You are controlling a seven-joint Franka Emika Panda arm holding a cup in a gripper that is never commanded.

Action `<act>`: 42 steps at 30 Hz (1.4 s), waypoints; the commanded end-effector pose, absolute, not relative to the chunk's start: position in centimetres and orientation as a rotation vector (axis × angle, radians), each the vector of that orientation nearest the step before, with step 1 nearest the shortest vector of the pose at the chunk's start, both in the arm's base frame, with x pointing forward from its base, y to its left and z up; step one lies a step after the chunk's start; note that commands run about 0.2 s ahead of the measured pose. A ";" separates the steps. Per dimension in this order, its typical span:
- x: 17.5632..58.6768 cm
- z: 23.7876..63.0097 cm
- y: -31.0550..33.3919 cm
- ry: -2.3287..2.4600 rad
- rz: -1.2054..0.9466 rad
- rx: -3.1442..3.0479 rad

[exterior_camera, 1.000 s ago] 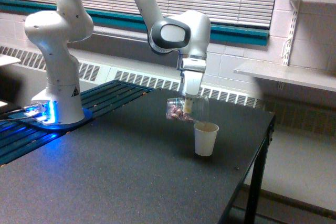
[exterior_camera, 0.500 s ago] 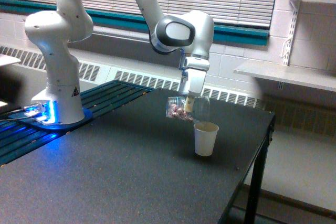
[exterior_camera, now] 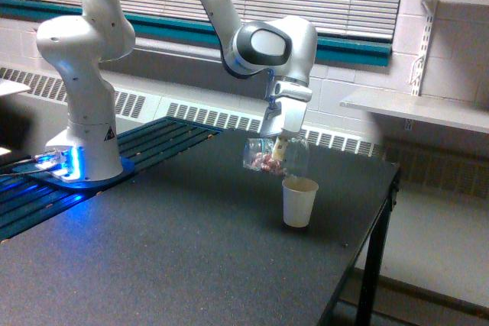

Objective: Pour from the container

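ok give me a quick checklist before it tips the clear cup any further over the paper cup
1. Grip: the gripper is shut on the clear container - ok.
2. Contents: reddish-brown pieces show in the end of the container toward the exterior view's left - ok.
3. Receiver: the paper cup stands upright on the table, mouth open - ok.
4. Alignment: the container's mouth end seems to hang just above the paper cup's rim, but depth from one view - cannot tell.
5. Clearance: container and paper cup look apart, not touching - ok.
6. Spills: none visible on the table near the paper cup - ok.
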State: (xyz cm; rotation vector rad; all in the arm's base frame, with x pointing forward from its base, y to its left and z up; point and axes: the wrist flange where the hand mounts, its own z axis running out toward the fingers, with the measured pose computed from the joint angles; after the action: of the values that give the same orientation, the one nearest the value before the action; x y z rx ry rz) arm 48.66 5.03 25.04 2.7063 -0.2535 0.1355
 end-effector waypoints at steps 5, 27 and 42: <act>48.9 25.3 4.8 -0.229 0.137 2.684; 48.4 25.6 3.6 -0.249 0.141 2.679; 48.5 27.1 2.6 -0.299 0.198 2.743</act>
State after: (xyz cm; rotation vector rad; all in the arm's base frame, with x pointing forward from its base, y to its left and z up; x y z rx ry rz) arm 48.45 3.46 26.07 2.7219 -0.2890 0.1665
